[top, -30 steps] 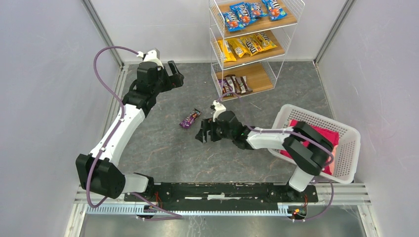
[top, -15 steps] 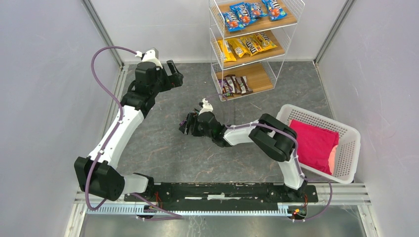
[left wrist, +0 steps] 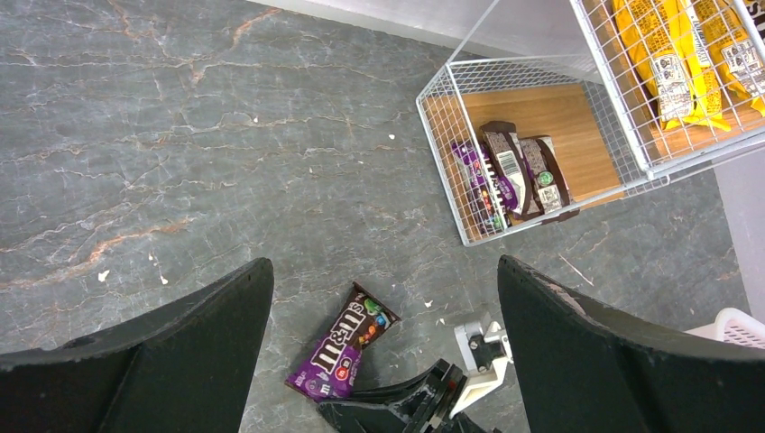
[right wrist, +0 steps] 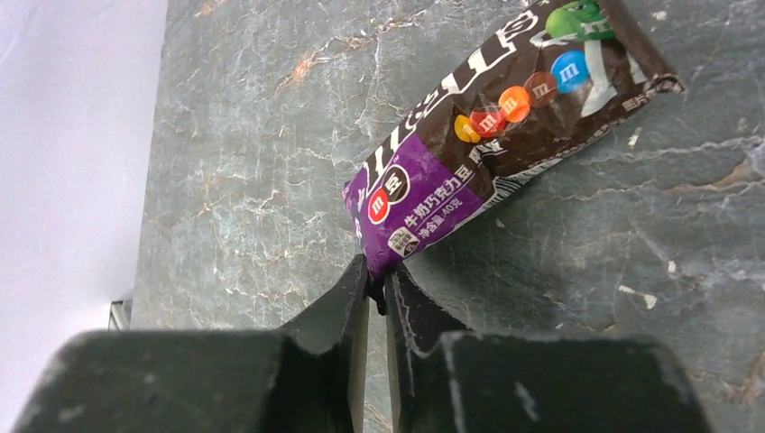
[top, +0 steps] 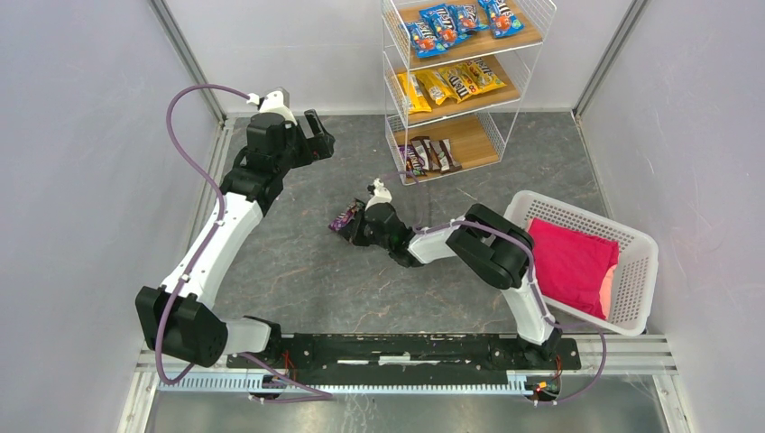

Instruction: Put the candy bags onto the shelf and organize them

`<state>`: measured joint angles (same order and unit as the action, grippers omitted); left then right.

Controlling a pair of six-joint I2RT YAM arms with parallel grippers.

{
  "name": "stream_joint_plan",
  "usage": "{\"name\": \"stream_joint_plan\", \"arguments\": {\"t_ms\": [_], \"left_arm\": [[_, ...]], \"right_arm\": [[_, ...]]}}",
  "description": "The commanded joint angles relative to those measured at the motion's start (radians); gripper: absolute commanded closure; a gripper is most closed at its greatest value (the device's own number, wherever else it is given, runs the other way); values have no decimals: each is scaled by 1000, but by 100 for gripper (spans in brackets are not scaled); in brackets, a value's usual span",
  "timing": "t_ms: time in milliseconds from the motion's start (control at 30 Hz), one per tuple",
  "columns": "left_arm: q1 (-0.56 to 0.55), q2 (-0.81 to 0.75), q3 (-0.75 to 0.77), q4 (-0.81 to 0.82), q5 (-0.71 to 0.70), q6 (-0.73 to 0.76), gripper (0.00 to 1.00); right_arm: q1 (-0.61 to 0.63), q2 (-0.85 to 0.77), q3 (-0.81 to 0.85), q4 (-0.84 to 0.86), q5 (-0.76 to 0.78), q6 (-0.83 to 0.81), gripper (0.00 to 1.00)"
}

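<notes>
Claw [right wrist: 378, 278] on purple packet [right wrist: 505, 122] edge

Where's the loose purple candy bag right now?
In the top view, the purple candy bag lies on the table near-left of the shelf, one corner pinched in the right tool.

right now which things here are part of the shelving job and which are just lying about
Job: purple-and-brown glossy candy packet; white wire shelf; blue packets, yellow packets, brown packets on it.
Lying about: white plastic lattice basket; pink cloth inside.
</notes>
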<state>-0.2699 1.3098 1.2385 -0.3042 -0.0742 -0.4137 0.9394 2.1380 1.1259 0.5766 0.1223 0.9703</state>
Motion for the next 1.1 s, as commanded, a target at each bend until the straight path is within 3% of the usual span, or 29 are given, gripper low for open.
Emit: {"name": "stream_joint_plan", "arguments": {"t_ms": [0, 167, 367, 500, 600, 700, 800, 833, 1000, 1067], "left_arm": [[4, -18, 33, 24, -2, 48, 0], [9, -24, 33, 24, -25, 56, 0], [12, -20, 35, 26, 9, 45, 0], [14, -19, 33, 28, 13, 42, 0], [14, -15, 30, 30, 12, 42, 0], [14, -6, 29, 30, 12, 41, 0], [14, 0, 29, 31, 18, 41, 0], [14, 1, 30, 31, 18, 41, 0], [14, -8, 27, 31, 7, 42, 0], [14, -8, 29, 31, 8, 43, 0]], "right_arm": [[-45, -25, -45, 123, -202, -103, 87], [-82, -82, -87, 71, -546, -329, 88], [-101, -180, -109, -435, -833, -841, 87], [-181, -176, -133, -735, -866, -1055, 83], [-295, -228, -226, -687, -853, -1025, 80], [-371, -320, -283, -608, -824, -983, 65], [-391, -388, -282, -584, -662, -882, 56], [-392, -409, -294, -548, -624, -829, 48], [-391, -503, -507, -168, -671, -463, 28], [-387, -504, -598, 15, -696, -320, 28]]}}
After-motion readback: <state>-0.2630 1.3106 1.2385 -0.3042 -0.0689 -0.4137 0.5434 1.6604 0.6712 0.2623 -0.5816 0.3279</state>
